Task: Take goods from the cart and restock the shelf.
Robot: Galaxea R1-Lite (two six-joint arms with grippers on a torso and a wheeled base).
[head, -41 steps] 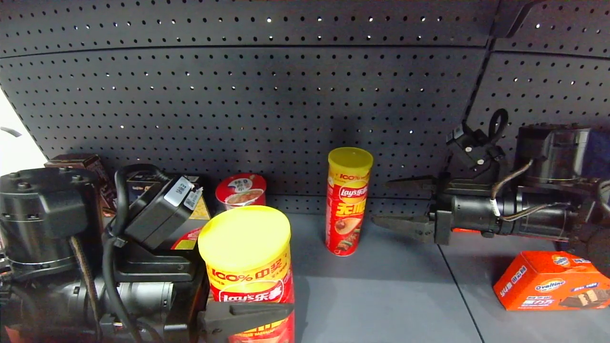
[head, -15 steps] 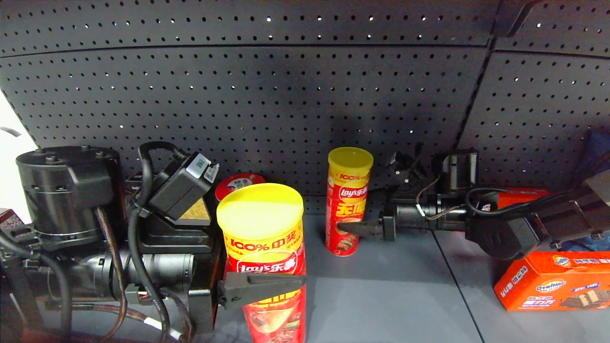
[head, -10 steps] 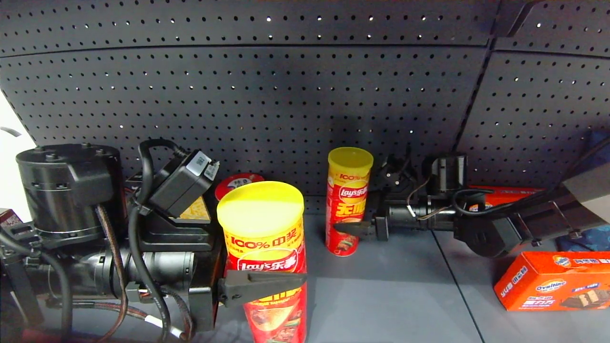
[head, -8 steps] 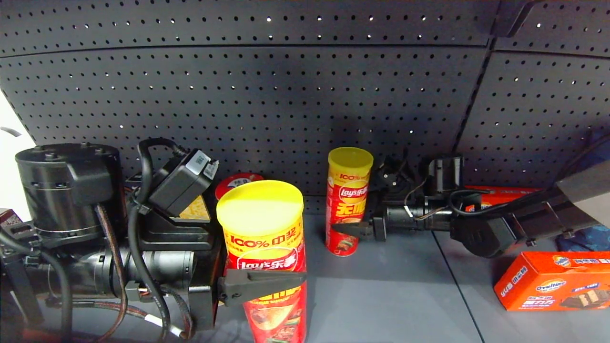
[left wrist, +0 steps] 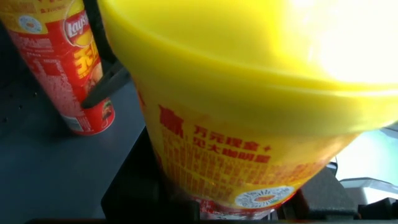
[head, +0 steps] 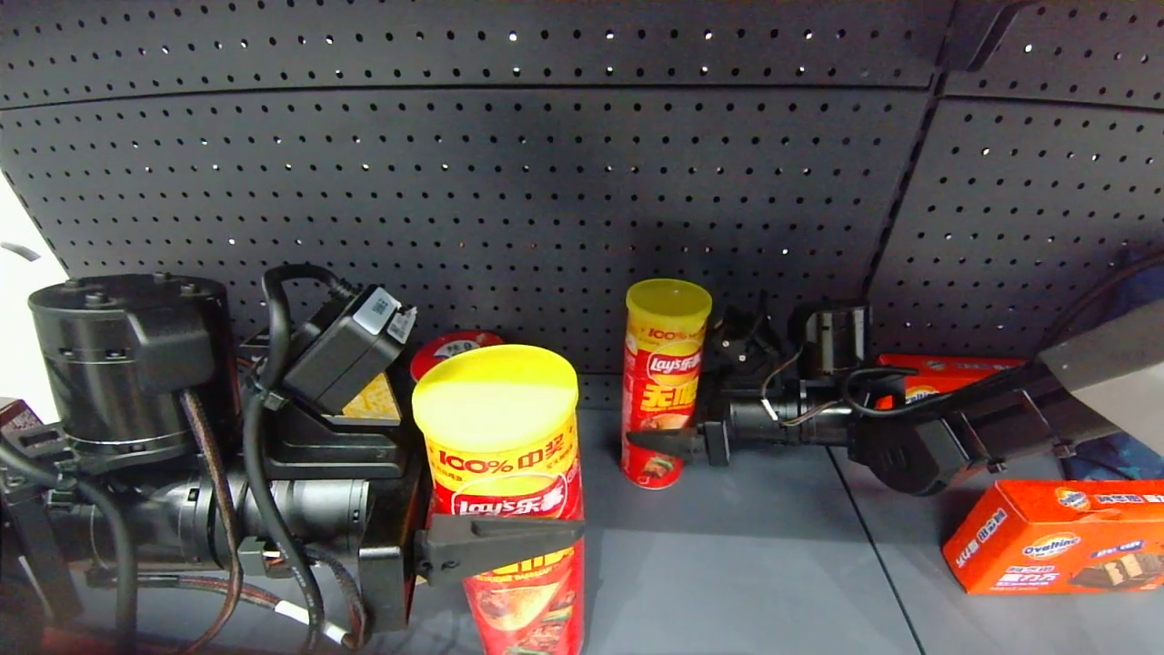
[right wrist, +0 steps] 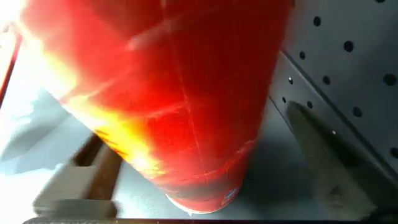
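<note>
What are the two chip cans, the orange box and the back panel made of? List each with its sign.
The near chip can and far chip can: probably paperboard tubes with a glossy printed wrap, judging by the sheen; the yellow lids look like smooth plastic. The orange box: folded cardboard, creased edges, glossy. The back panel: likely painted metal, matte dark, punched with holes.

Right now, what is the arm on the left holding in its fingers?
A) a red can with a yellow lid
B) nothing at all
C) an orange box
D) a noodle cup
A: the left arm's fingers are shut on the red can with a yellow lid, while the orange box and the noodle cup sit on the shelf, apart from them.
</note>
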